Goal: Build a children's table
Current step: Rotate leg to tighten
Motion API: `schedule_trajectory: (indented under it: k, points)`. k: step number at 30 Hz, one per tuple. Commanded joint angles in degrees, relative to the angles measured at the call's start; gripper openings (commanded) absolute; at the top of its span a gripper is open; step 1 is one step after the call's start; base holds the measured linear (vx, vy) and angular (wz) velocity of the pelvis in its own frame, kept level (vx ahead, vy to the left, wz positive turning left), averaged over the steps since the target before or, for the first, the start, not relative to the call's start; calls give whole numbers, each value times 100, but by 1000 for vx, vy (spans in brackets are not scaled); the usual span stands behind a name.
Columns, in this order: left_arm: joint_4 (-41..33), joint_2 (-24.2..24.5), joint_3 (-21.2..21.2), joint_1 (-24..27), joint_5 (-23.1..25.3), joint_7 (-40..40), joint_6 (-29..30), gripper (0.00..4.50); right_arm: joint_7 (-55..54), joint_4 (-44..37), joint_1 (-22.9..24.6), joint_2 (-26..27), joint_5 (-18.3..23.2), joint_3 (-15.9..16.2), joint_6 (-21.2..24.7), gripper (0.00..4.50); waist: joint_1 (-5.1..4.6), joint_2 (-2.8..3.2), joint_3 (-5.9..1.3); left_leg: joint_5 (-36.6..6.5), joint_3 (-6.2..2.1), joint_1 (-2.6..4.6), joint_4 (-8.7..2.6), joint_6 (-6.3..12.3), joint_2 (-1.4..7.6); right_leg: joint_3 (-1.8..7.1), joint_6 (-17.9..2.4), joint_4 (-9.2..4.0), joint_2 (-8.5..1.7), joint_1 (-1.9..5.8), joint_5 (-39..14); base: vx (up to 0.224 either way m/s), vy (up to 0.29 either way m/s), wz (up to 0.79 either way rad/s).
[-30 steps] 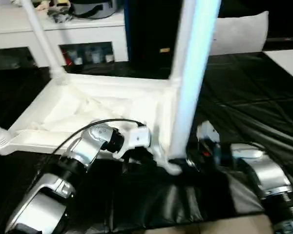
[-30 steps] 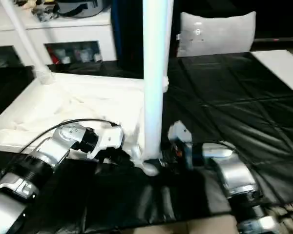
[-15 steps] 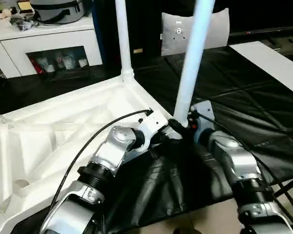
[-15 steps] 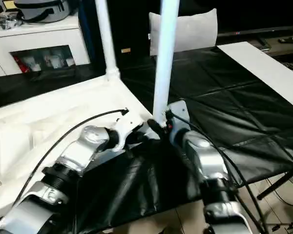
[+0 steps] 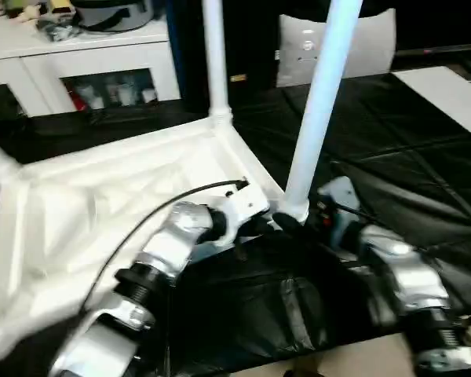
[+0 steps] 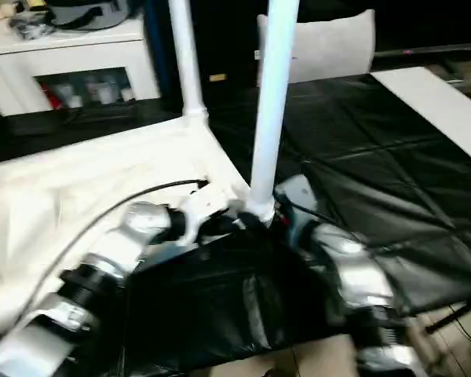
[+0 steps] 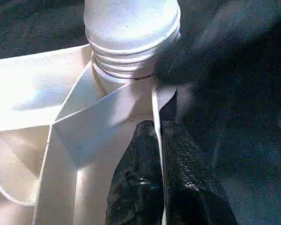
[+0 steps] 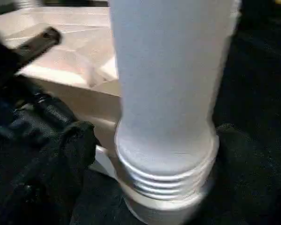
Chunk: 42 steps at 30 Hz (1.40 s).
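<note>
Though the near leg stood in its socket as before, no threads bare, the left gripper stayed clamped on the upturned top's rim on the black work surface; the right gripper's hold I couldn't tell.

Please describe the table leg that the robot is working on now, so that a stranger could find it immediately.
The white table top lies upside down on the black work surface. At its corner nearest the robot, between both tools, stands one white leg. Like the far leg, it has a ringed collar at its base.
</note>
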Motion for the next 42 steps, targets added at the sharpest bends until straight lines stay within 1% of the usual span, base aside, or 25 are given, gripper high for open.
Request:
schedule_trajectory:
  k: [1,2,4,5,6,8,9,10,12,13,15,16,17,19,21,23,24,25,28,29,30,31,34,35,42]
  points:
    - [-61,102,-152,-26,-119,-496,-481,0,402,-232,18,-109,164,10,-33,445,29,-90,-407,-1358,-197,100,-389,522,381,241,-1222,-402,-375,273,-1538,0,0,0]
    - [-64,269,-257,-7,-186,-957,-696,0,766,-292,21,-292,251,47,-19,445,48,-91,-411,-1347,-189,115,-391,525,396,238,-1250,-391,-368,266,-1498,0,0,0]
    - [-58,383,-334,-3,-219,-1235,-836,0,962,-304,13,-395,275,76,-75,445,98,-75,-415,-1318,-175,133,-387,516,414,242,-1312,-373,-365,245,-1398,0,0,0]
    - [-30,512,-424,-21,-229,-1533,-985,0,1222,-326,-4,-523,289,137,-133,445,120,-90,-414,-1354,-164,132,-385,503,414,244,-1353,-363,-368,246,-1388,0,0,0]
    - [25,571,-459,-48,-229,-1675,-1108,0,1390,-323,-12,-610,292,204,-181,445,147,-81,-412,-1389,-164,130,-388,491,418,244,-1348,-362,-375,245,-1433,0,0,0]
    - [66,606,-480,-68,-231,-1763,-1190,0,1503,-318,-18,-668,295,250,-216,445,194,-82,-405,-1453,-159,153,-395,422,431,257,-1324,-365,-383,235,-1527,0,0,0]
    - [133,634,-491,-95,-246,-1878,-1292,0,1633,-307,-25,-728,303,305,-220,445,213,-104,-398,-1480,-161,153,-402,389,429,260,-1314,-371,-387,229,-1590,0,0,0]
    - [222,674,-514,-142,-251,-2023,-1428,0,1823,-318,-27,-790,311,388,-226,445,218,-127,-398,-1495,-157,157,-405,372,429,261,-1306,-374,-389,231,-1637,0,0,0]
    - [350,738,-549,-221,-280,-2271,-1596,0,2096,-331,-41,-858,322,499,-230,445,239,-110,-394,-1526,-162,158,-407,336,431,266,-1275,-381,-397,231,-1741,0,0,0]
    - [362,744,-553,-229,-285,-2296,-1609,0,2120,-331,-43,-863,323,509,-231,445,241,-127,-398,-1526,-165,143,-406,336,427,263,-1268,-368,-399,243,-1747,0,0,0]
    - [438,776,-562,-302,-317,-2433,-1689,0,2259,-330,-88,-843,416,540,-168,445,239,-153,-398,-1505,-163,141,-407,340,428,264,-1269,-368,-405,236,-1751,0,0,0]
    - [456,778,-556,-318,-324,-2458,-1694,0,2296,-333,-100,-841,442,549,-146,427,246,-145,-400,-1505,-162,151,-403,343,426,264,-1276,-371,-407,232,-1766,0,0,0]
    - [515,784,-541,-365,-342,-2528,-1712,0,2391,-335,-137,-847,511,581,-14,427,249,-149,-400,-1465,-163,143,-401,346,426,266,-1284,-365,-408,236,-1752,0,0,0]
    - [548,787,-537,-385,-348,-2553,-1728,0,2444,-333,-150,-854,538,600,55,404,254,-143,-404,-1446,-167,144,-402,352,434,263,-1297,-357,-409,242,-1741,0,0,0]
    - [642,787,-522,-425,-344,-2585,-1794,0,2515,-341,-163,-861,601,619,143,396,258,-156,-409,-1389,-161,140,-393,364,429,264,-1319,-348,-406,239,-1656,0,0,0]
    - [750,787,-500,-466,-332,-2604,-1861,0,2601,-383,-162,-871,668,636,229,373,268,-157,-416,-1318,-160,131,-384,390,424,261,-1329,-342,-414,252,-1604,0,0,0]
    - [766,789,-499,-472,-331,-2606,-1872,0,2614,-389,-160,-872,673,637,241,373,271,-159,-418,-1286,-157,132,-380,399,423,261,-1335,-339,-413,250,-1571,0,0,0]
    - [792,789,-497,-482,-338,-2615,-1886,0,2627,-387,-160,-868,675,633,250,355,272,-159,-416,-1260,-160,125,-381,407,428,260,-1345,-333,-414,250,-1553,0,0,0]
    - [848,787,-489,-497,-342,-2632,-1913,0,2660,-396,-154,-862,694,634,297,329,284,-159,-412,-1297,-159,130,-379,382,426,258,-1316,-346,-419,248,-1695,0,0,0]
    - [857,787,-489,-496,-346,-2643,-1921,0,2675,-423,-143,-860,715,635,338,319,286,-142,-409,-1333,-160,136,-382,361,427,257,-1299,-357,-415,244,-1739,0,0,0]
    - [859,788,-491,-495,-351,-2649,-1924,0,2680,-439,-135,-858,725,635,357,319,289,-147,-412,-1340,-163,140,-384,355,430,258,-1293,-355,-416,249,-1733,0,0,0]
    - [860,789,-494,-495,-354,-2651,-1925,0,2683,-448,-131,-857,729,635,366,301,289,-151,-412,-1337,-163,137,-386,350,432,259,-1290,-350,-413,248,-1724,0,0,0]
    - [893,782,-496,-503,-358,-2662,-1952,0,2697,-471,-119,-859,752,635,401,286,297,-144,-419,-1300,-163,142,-384,353,434,256,-1320,-338,-408,244,-1621,0,0,0]
    - [921,777,-497,-508,-357,-2663,-1973,0,2728,-494,-107,-856,777,635,441,279,297,-153,-422,-1279,-160,139,-379,363,430,257,-1334,-332,-407,247,-1578,0,0,0]
    - [965,777,-468,-501,-364,-2632,-1952,0,2805,-584,-58,-852,841,669,580,218,303,-152,-421,-1284,-162,138,-378,342,430,256,-1328,-329,-412,252,-1612,0,0,0]
